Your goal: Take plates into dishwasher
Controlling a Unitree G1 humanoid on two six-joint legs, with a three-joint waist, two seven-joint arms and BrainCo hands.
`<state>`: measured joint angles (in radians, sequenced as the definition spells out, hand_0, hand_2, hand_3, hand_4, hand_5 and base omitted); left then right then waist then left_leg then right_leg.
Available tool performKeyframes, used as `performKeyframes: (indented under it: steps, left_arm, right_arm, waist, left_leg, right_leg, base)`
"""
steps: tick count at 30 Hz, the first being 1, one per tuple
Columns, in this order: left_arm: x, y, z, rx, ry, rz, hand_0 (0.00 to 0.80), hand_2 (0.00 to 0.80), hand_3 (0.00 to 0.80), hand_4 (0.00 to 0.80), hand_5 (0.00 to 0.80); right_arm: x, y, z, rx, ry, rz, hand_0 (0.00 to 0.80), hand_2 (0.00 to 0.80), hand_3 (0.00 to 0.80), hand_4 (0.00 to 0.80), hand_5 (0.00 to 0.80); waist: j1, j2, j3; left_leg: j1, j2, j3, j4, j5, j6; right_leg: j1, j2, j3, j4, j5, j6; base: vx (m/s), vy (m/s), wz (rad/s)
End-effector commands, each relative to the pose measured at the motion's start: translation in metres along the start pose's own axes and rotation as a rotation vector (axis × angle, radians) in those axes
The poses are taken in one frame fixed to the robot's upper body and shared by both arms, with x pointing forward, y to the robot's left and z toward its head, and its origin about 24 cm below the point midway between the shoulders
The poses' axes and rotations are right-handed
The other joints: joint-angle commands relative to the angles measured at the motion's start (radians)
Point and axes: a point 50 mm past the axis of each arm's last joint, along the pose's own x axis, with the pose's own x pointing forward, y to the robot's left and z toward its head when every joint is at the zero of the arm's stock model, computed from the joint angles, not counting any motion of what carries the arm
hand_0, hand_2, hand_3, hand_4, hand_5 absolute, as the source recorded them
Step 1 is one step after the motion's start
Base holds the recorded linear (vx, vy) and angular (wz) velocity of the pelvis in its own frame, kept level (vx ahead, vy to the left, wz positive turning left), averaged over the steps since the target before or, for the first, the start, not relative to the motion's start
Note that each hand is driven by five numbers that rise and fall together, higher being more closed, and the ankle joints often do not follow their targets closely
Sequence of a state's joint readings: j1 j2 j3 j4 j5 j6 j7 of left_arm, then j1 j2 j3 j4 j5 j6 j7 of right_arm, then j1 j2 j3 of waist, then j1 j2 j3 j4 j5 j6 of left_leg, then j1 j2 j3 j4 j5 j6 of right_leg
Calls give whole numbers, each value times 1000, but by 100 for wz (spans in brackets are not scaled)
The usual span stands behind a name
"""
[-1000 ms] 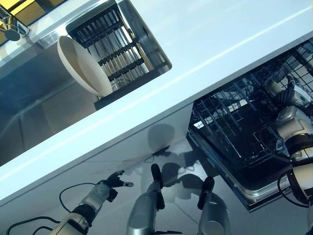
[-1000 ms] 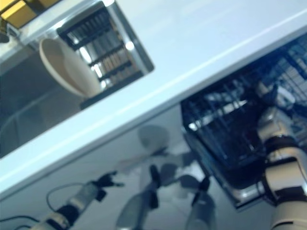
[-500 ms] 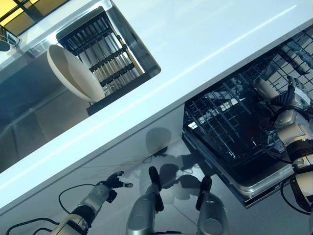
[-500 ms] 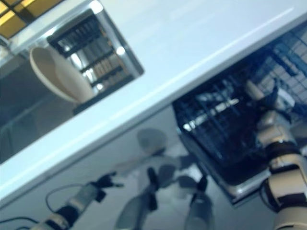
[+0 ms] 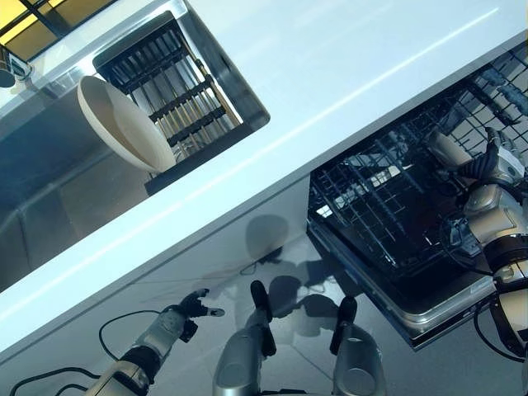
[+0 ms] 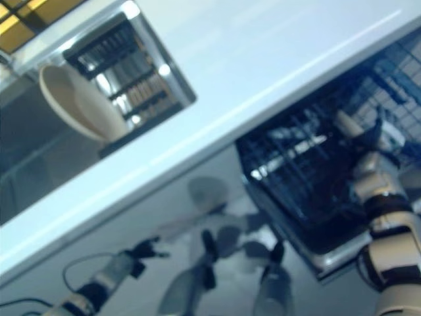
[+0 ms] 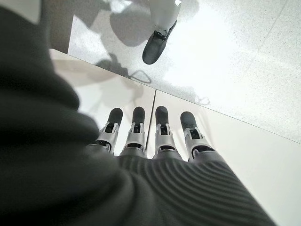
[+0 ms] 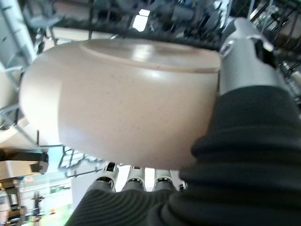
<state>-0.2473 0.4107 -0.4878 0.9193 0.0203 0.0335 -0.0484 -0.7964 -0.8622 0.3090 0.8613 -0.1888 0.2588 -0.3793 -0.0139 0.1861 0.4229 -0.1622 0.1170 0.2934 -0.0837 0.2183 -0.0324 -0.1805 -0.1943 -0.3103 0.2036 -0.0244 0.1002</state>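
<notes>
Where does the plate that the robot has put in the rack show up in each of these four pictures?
Left eye view: plate at far right, in the dishwasher rack.
Right eye view: same spot.
Left wrist view: not in it.
Right wrist view: fills the middle.
Shared landmark: the rack.

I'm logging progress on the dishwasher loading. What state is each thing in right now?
Dishwasher rack: pulled out, open.
Plate by right hand: set in the rack, let go.
Right hand: open, by that plate.
Plate in sink rack: standing on edge, untouched.
Left hand: open, idle, low.
</notes>
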Motion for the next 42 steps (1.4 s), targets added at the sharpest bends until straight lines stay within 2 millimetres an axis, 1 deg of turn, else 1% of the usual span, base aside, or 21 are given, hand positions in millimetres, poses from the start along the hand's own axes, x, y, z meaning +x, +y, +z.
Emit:
performKeyframes:
  steps: [1, 7, 8, 10, 12, 14, 16, 19, 21, 22, 23, 27, 30, 32, 34, 37, 39, 42]
  left_arm:
    - [-1, 3, -4, 26, 20, 10, 0, 0, 0, 0, 0]
    - [-1, 3, -5, 27, 22, 9, 0, 0, 0, 0, 0]
    - [-14, -14, -49, -57, 131, 11, 0, 0, 0, 0, 0]
    - [-17, -20, -59, -69, 161, 5, 0, 0, 0, 0, 0]
    - [-20, -25, -67, -73, 183, -2, 0, 0, 0, 0, 0]
    - [-23, -31, -74, -72, 207, -14, 0, 0, 0, 0, 0]
    - [-24, -34, -77, -73, 217, -21, 0, 0, 0, 0, 0]
    - [-25, -38, -79, -76, 226, -29, 0, 0, 0, 0, 0]
    - [-26, -40, -81, -77, 233, -28, 0, 0, 0, 0, 0]
    - [-26, -40, -81, -78, 234, -28, 0, 0, 0, 0, 0]
    - [-26, -39, -82, -80, 237, -26, 0, 0, 0, 0, 0]
    - [-29, -37, -87, -67, 253, -19, 0, 0, 0, 0, 0]
    - [-30, -36, -90, -61, 263, -15, 0, 0, 0, 0, 0]
    - [-31, -34, -93, -65, 281, -8, 0, 0, 0, 0, 0]
    - [-33, -33, -98, -82, 302, -3, 0, 0, 0, 0, 0]
    - [-35, -33, -103, -86, 326, -9, 0, 0, 0, 0, 0]
    - [-37, -35, -107, -84, 333, -18, 0, 0, 0, 0, 0]
    - [-37, -39, -107, -85, 332, -30, 0, 0, 0, 0, 0]
  right_arm:
    - [7, -31, 8, 26, -70, -123, 0, 0, 0, 0, 0]
    - [6, -31, 8, 32, -74, -126, 0, 0, 0, 0, 0]
    - [-37, -62, 2, 354, -252, -427, 0, 0, 0, 0, 0]
    - [-43, -73, 2, 380, -289, -464, 0, 0, 0, 0, 0]
    - [-48, -79, 1, 405, -311, -479, 0, 0, 0, 0, 0]
    - [-54, -90, 4, 444, -351, -494, 0, 0, 0, 0, 0]
    - [-58, -95, 7, 448, -391, -500, 0, 0, 0, 0, 0]
    - [-63, -106, 18, 452, -467, -500, 0, 0, 0, 0, 0]
    - [-68, -115, 28, 474, -532, -487, 0, 0, 0, 0, 0]
    - [-69, -116, 29, 476, -544, -485, 0, 0, 0, 0, 0]
    - [-70, -117, 31, 471, -563, -482, 0, 0, 0, 0, 0]
    - [-71, -118, 36, 460, -589, -450, 0, 0, 0, 0, 0]
    - [-71, -117, 36, 465, -590, -433, 0, 0, 0, 0, 0]
    - [-70, -116, 41, 464, -612, -422, 0, 0, 0, 0, 0]
    - [-70, -121, 52, 459, -653, -421, 0, 0, 0, 0, 0]
    - [-70, -131, 68, 453, -715, -420, 0, 0, 0, 0, 0]
    - [-71, -138, 80, 449, -760, -409, 0, 0, 0, 0, 0]
    - [-73, -146, 99, 447, -832, -369, 0, 0, 0, 0, 0]
  waist:
    - [3, -49, -39]
    - [2, -52, -42]
    - [-54, -155, -138]
    - [-63, -171, -158]
    - [-68, -180, -174]
    - [-72, -194, -196]
    - [-75, -202, -210]
    - [-77, -212, -230]
    - [-76, -222, -247]
    - [-75, -223, -249]
    - [-75, -226, -256]
    - [-70, -237, -276]
    - [-64, -239, -282]
    - [-58, -238, -287]
    - [-49, -240, -290]
    - [-29, -243, -299]
    - [-18, -245, -304]
    - [-5, -250, -312]
  left_leg:
    - [30, 24, 12, -4, -62, -65]
    - [33, 26, 14, -4, -63, -66]
    - [126, 31, 59, -4, -104, -47]
    - [141, 30, 65, -4, -115, -43]
    - [153, 27, 71, -4, -124, -38]
    - [175, 18, 78, -4, -143, -28]
    - [189, 12, 85, -1, -156, -20]
    - [212, 2, 97, 6, -174, -9]
    - [229, -10, 104, 13, -192, 5]
    - [231, -12, 104, 14, -194, 7]
    - [235, -16, 106, 12, -195, 10]
    - [247, -34, 113, 1, -210, 28]
    - [247, -45, 107, -2, -215, 34]
    - [250, -56, 98, -4, -224, 42]
    - [253, -65, 89, -4, -230, 48]
    - [250, -76, 76, -4, -233, 54]
    - [250, -84, 65, -4, -236, 59]
    - [252, -99, 47, -4, -242, 70]
  right_leg:
    - [-32, 33, 31, 87, -74, -26]
    - [-27, 35, 30, 83, -72, -26]
    - [108, 59, 45, -44, -29, -8]
    - [125, 63, 54, -69, -20, -6]
    - [138, 62, 58, -82, -16, -2]
    - [150, 54, 65, -90, -11, 5]
    - [158, 45, 69, -94, -8, 11]
    - [175, 30, 76, -100, -1, 22]
    - [184, 12, 85, -97, 7, 37]
    - [185, 8, 86, -96, 9, 41]
    - [190, 0, 89, -96, 20, 51]
    - [187, -36, 89, -71, 84, 83]
    - [187, -46, 87, -66, 111, 89]
    - [178, -60, 83, -51, 140, 93]
    - [174, -74, 77, -39, 168, 98]
    - [181, -91, 66, -23, 189, 103]
    - [186, -95, 66, -10, 197, 103]
    - [188, -106, 72, 22, 216, 106]
  base:
    - [0, 0, 0]
    - [85, 57, -2]
    - [520, 370, 5]
    - [359, 257, 8]
    - [145, 120, -25]
    - [156, 167, -20]
    - [124, 156, -22]
    - [122, 161, -16]
    - [136, 194, -11]
    - [131, 194, -12]
    - [89, 132, -12]
    - [87, 118, -5]
    - [41, 81, 1]
    - [71, 141, 1]
    - [79, 108, 2]
    - [75, 94, -2]
    - [60, 129, -5]
    - [57, 156, -9]
